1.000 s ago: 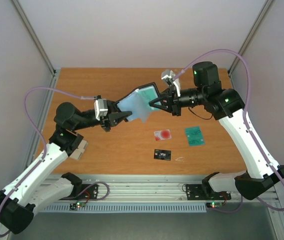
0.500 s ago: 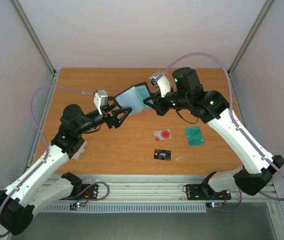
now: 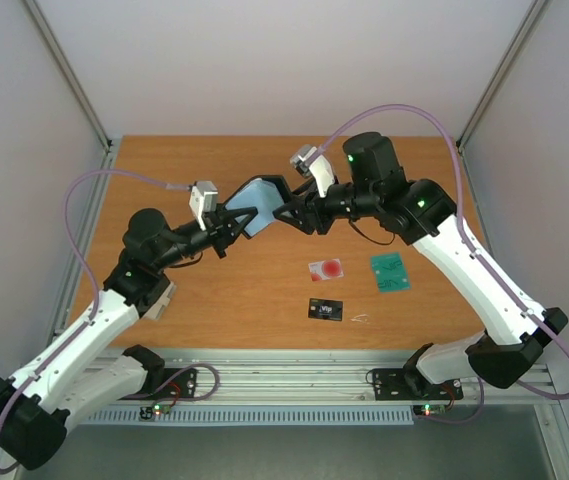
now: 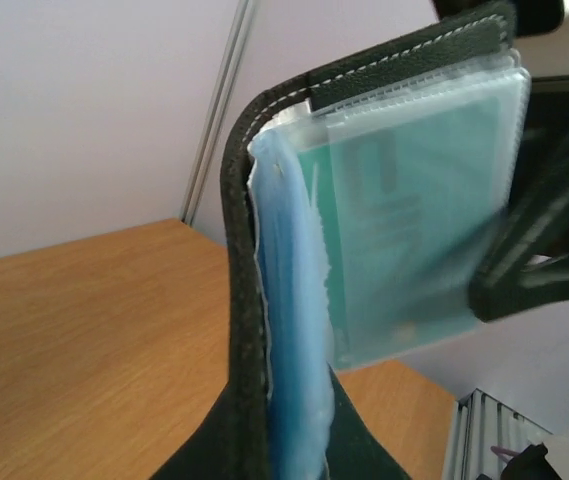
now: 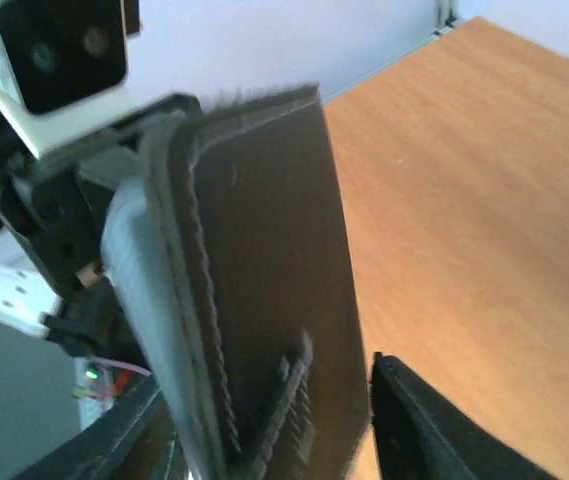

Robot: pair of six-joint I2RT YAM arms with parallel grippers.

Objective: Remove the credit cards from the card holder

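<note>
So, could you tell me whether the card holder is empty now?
Not empty: a teal card shows inside a clear sleeve of the card holder.

Robotics lab, enclosed test cell. A left arm (image 3: 94, 320) and a right arm (image 3: 484, 270), white and black, are standing bolted to an aluminium rail (image 3: 294, 365) at the edge of a wooden table (image 3: 254, 300). Pale panels (image 3: 284, 60) and metal frame posts (image 3: 64, 62) are enclosing it. Lilac cables (image 3: 124, 176) are looping above. A small circuit board (image 3: 154, 408) is glowing.
</note>
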